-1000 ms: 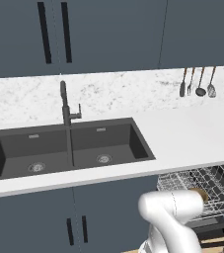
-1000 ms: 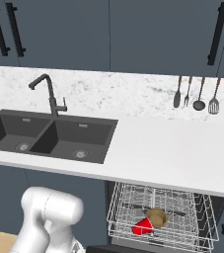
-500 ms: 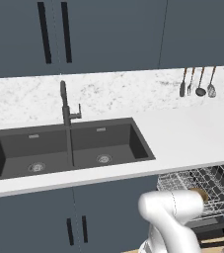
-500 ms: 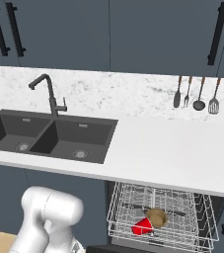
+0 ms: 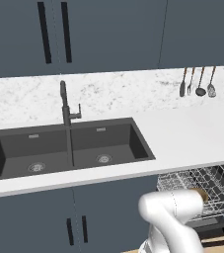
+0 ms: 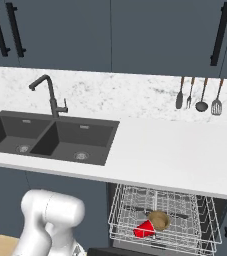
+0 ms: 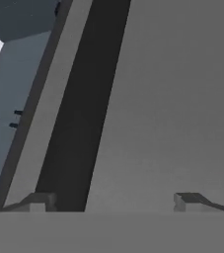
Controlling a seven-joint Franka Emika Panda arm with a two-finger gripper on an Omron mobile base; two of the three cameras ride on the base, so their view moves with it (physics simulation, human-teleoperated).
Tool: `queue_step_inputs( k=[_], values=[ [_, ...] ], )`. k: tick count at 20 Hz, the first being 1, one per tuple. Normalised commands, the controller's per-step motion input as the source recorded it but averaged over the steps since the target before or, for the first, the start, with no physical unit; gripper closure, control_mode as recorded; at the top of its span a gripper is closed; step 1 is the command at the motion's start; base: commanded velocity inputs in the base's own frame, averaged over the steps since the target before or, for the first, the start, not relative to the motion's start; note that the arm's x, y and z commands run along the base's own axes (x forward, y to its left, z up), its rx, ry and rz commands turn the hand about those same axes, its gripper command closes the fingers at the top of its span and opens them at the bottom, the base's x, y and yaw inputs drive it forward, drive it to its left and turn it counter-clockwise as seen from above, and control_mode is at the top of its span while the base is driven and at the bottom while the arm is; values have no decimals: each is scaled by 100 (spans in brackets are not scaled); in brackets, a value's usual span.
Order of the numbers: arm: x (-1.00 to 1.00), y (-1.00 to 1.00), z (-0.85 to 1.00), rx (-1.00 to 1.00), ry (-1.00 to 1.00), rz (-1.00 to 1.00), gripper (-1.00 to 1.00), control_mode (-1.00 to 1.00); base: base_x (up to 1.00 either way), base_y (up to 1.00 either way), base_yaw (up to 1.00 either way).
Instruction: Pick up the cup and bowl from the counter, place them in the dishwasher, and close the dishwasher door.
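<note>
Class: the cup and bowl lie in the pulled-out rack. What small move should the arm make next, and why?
Probably lift the dishwasher door toward shut: the bowl and red cup already sit in the rack, and the gripper is close against a flat grey panel, fingers apart.

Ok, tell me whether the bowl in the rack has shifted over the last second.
No. The bowl sits in the same place in the dishwasher rack, beside the red cup, below the counter edge.

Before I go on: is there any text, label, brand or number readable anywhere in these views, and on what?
None can be read.
The dishwasher rack, the red cup and the bowl in it carry no markings.
The counter, the sink, the hanging utensils and the cabinets are plain.
The hand view shows flat grey and dark surfaces past the gripper, with no lettering.
</note>
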Motion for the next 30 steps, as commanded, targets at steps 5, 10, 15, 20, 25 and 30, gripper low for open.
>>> queue_step_inputs(
  k=[5,10,15,20,25,30],
  values=[
    [98,-28,0,-21,11,25,-100,-100,0,0,0],
    [100,-32,52,7,-35,9,-100,-100,0,0,0],
    [100,-11,90,3,-13,3,-100,-100,0,0,0],
    [100,-15,100,-2,1,8,-100,-100,0,0,0],
    [100,-14,94,-20,26,10,-100,-100,0,0,0],
    [100,0,92,-25,51,9,-100,-100,0,0,0]
  ],
)
